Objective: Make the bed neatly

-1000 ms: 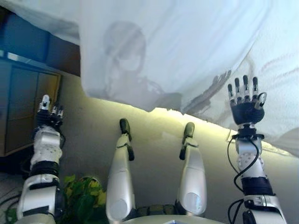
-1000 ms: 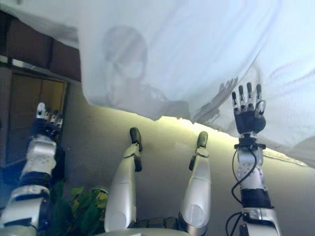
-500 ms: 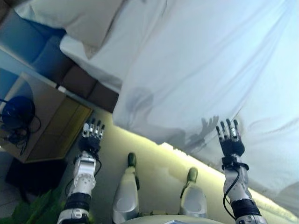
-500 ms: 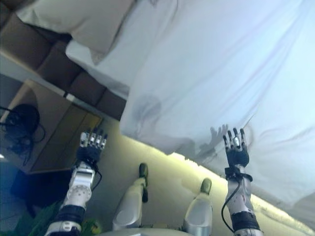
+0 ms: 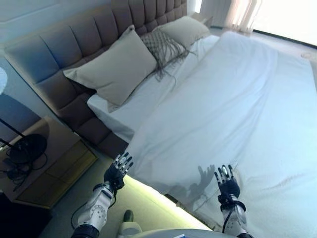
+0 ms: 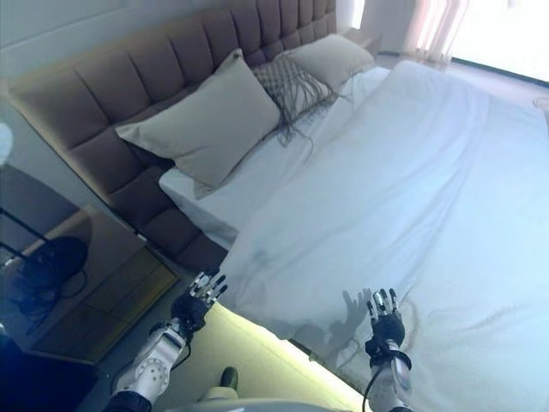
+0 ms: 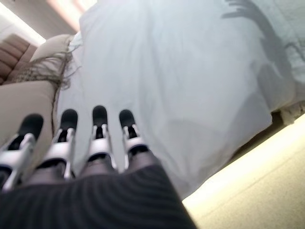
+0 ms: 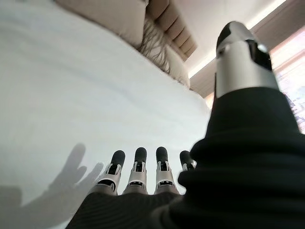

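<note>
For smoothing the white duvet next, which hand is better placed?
Probably the right hand: it hovers open above the white duvet near its edge. The left hand, also open, sits off the bed's side beside the duvet's corner, over the floor.

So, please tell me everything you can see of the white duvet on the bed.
The duvet is white, soft-looking cloth with light wrinkles, spread flat over most of the bed. Its upper edge lies below the pillows, leaving a strip of white sheet bare. Its near corner hangs over the side of the bed, above a lit strip. The left hand is beside that corner and the right hand is over the near edge, both open; whether they touch it cannot be told.
</note>
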You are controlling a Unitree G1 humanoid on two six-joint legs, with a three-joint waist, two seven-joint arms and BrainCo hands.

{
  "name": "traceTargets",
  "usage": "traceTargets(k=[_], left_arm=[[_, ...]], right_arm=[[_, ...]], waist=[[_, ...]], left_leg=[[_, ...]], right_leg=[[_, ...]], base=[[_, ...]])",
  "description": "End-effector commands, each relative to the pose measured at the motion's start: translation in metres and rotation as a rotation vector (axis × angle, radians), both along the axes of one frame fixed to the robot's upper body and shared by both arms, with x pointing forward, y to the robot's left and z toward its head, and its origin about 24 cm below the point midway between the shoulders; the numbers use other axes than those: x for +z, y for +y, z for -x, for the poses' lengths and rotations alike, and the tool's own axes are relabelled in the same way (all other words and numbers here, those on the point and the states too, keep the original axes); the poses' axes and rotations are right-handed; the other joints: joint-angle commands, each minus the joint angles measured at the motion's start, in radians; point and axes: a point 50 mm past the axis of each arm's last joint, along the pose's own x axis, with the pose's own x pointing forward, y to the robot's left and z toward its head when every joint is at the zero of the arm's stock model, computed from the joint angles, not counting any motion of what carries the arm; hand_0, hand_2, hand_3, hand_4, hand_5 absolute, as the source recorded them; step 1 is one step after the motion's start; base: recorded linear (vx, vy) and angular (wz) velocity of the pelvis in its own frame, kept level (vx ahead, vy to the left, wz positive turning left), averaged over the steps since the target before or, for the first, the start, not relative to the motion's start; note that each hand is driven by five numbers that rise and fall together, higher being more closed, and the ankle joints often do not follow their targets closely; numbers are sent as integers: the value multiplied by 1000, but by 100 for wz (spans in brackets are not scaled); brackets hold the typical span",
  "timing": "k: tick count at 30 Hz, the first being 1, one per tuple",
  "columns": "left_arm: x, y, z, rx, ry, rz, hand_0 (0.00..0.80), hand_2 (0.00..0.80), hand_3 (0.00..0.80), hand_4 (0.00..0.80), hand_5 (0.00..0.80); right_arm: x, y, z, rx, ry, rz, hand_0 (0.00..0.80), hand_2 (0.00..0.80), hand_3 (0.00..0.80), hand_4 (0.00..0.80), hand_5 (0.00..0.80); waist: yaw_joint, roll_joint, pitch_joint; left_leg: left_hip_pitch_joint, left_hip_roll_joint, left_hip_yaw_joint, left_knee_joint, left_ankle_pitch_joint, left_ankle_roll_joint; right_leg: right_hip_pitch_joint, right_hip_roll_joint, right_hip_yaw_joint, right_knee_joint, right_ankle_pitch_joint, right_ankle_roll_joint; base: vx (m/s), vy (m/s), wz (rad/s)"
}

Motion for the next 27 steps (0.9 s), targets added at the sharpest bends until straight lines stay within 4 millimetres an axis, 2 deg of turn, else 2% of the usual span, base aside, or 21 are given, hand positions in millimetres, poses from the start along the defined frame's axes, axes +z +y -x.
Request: traceTargets(k=[1,4,6,15,19,23,27], left_arm=[[22,10,-14,4,-92,-22,0,0,0,0,0],[23,9,-11,24,-104,-18,0,0,0,0,0],[22,10,-12,36,-97,-24,0,0,0,0,0],[20,25,-8,105,-70,-27,0,0,0,0,0],[20,27,-4,100,-64,-39,0,0,0,0,0],[18,29,-2,106,-49,-38,0,0,0,0,0],[23,24,-8,85,-71,-31,0,0,0,0,0]], right_arm=[[24,-14,-6,2,-70,-31,0,0,0,0,0],[25,-7,5,53,-62,-62,0,0,0,0,0],[26,-5,4,71,-66,-63,0,0,0,0,0],[28,-4,3,81,-28,-22,0,0,0,0,0],[22,-6,9,104,56,53,0,0,0,0,0],[14,-13,15,208,219,275,0,0,0,0,0],[7,-4,10,353,256,255,0,0,0,0,0]], waist=[[18,-22,1],[-9,-31,-1],[-15,-32,-3],[-8,-33,-19],[-2,-32,-23],[5,-26,-19],[28,-24,18]], left_leg=[[57,27,73,5,-38,55],[63,29,85,5,-38,64],[66,30,87,5,-38,65],[73,32,88,5,-43,61],[70,33,85,5,-42,59],[72,37,77,5,-39,54],[27,45,44,54,-44,45]], right_leg=[[-100,-38,4,15,149,-8],[-112,-29,28,29,140,-15],[-112,-26,33,27,140,-17],[-95,-24,24,19,132,-17],[-93,-23,21,17,131,-18],[-93,-25,25,21,126,-19],[-117,-33,26,50,117,-23]], base=[[-37,-64,-2],[-17,-27,-4],[-2,-17,-6],[8,-6,-5],[19,6,0],[82,40,0],[35,47,1]])
